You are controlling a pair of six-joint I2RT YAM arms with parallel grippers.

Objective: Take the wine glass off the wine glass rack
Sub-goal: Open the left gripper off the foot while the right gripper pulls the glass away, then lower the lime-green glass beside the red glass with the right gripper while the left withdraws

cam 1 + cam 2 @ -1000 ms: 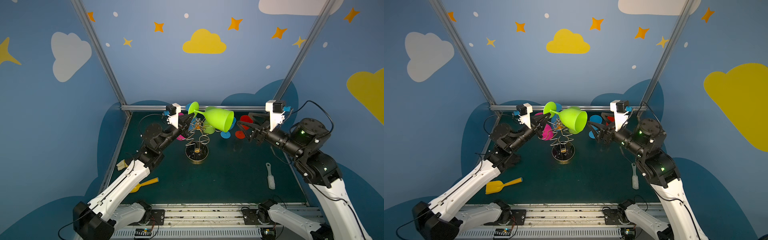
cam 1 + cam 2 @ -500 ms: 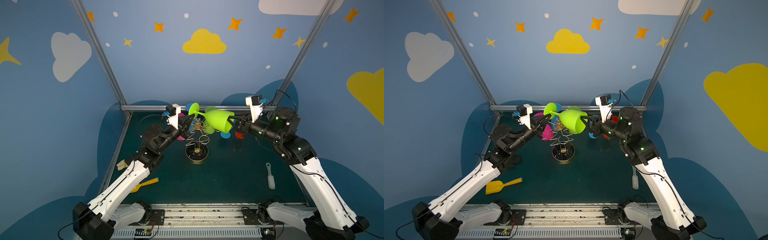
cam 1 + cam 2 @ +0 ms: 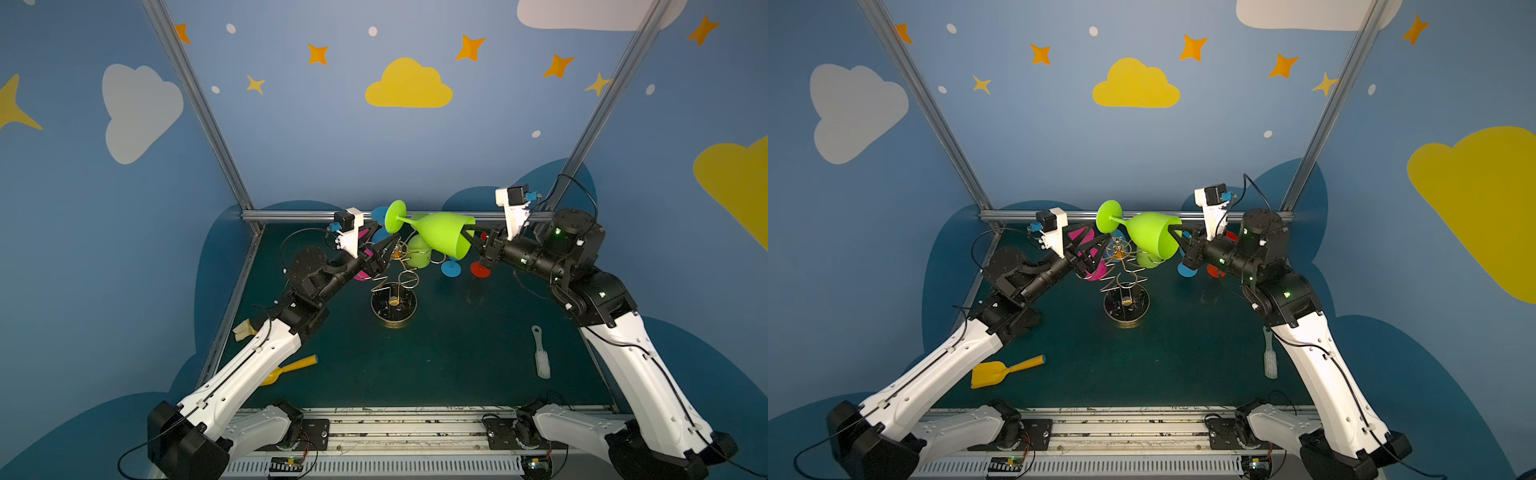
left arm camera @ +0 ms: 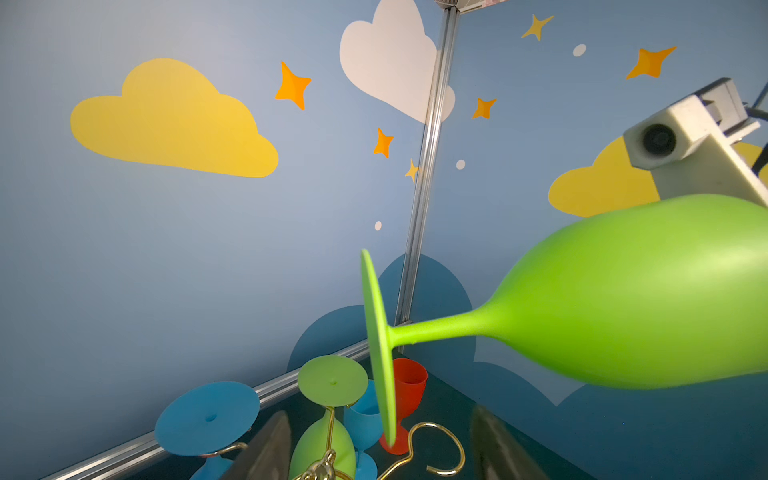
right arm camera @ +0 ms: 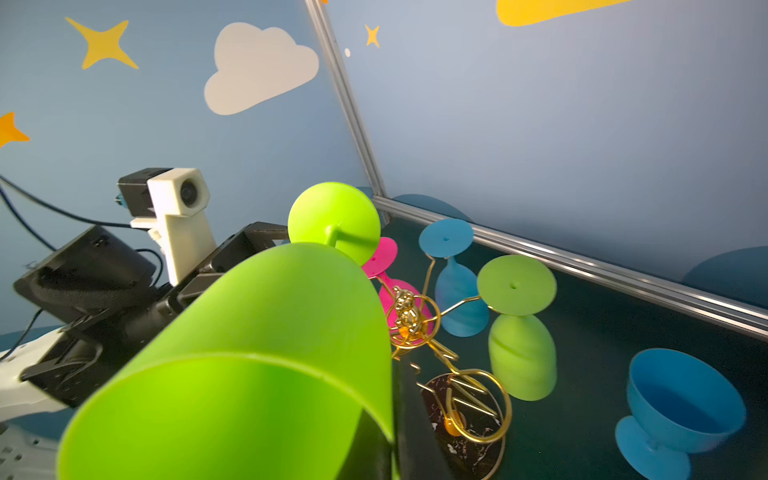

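The right pincer (image 3: pixel 468 237) pinches the rim of the green wine glass (image 3: pixel 440 239), which lies at its nine o'clock. The left pincer (image 3: pixel 383 241) gapes wide.

The dark green table (image 3: pixel 457 365) holds the wine glass rack (image 3: pixel 393 306). A blue glass (image 3: pixel 451 269) and a red glass (image 3: pixel 480 269) stand right of the rack. A white brush (image 3: pixel 541 358) lies farther right, nearer the front. A yellow scoop (image 3: pixel 1000 371) lies to the rack's left, also nearer the front.

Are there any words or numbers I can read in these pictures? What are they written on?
There are none: no word, number or brand name can be read in any view.
Blue walls: only pictures of yellow and white clouds, orange stars and white dots.
Lime green plastic wine glass and gold wire wine glass rack: plain, no writing.
Small circuit board on the front rail: any print is too small to read.
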